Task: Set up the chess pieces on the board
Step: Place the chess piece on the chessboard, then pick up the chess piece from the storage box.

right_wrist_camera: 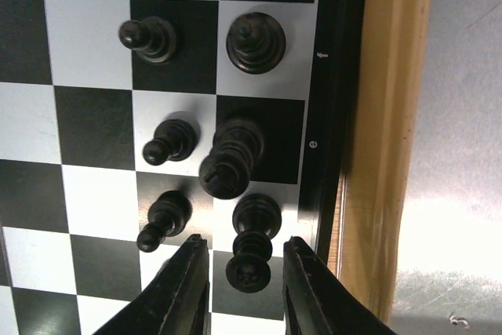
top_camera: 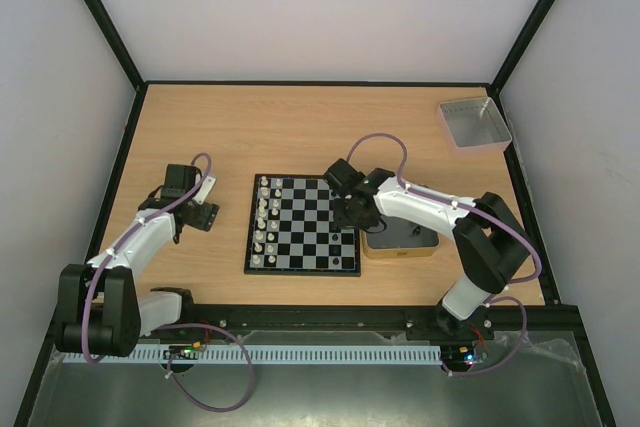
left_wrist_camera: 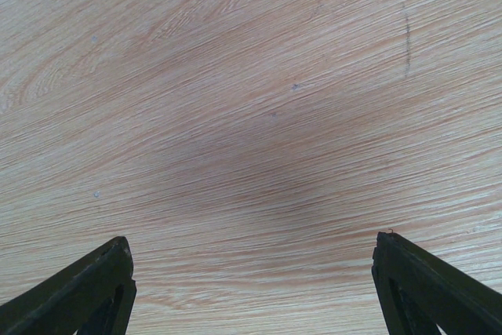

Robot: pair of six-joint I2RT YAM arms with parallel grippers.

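Note:
The board (top_camera: pixel 300 270) lies mid-table. Whitish pieces (top_camera: pixel 263 222) stand in its two left columns. In the right wrist view, black pieces stand along the board's right edge (right_wrist_camera: pixel 329 115). My right gripper (right_wrist_camera: pixel 245 245) is open, a finger on each side of a black piece (right_wrist_camera: pixel 252 253) that stands on an edge square, with a small gap on both sides. A taller black piece (right_wrist_camera: pixel 230 158) and black pawns (right_wrist_camera: pixel 169 140) stand just beyond it. That gripper sits over the board's right side in the top view (top_camera: pixel 350 215). My left gripper (left_wrist_camera: pixel 252 241) is open and empty over bare wood, left of the board (top_camera: pixel 200 215).
A gold-tan tin (top_camera: pixel 400 245) lies against the board's right edge, under my right arm; its wall shows in the right wrist view (right_wrist_camera: pixel 388 115). A grey square tray (top_camera: pixel 474 123) sits at the back right corner. Dark frame posts edge the table.

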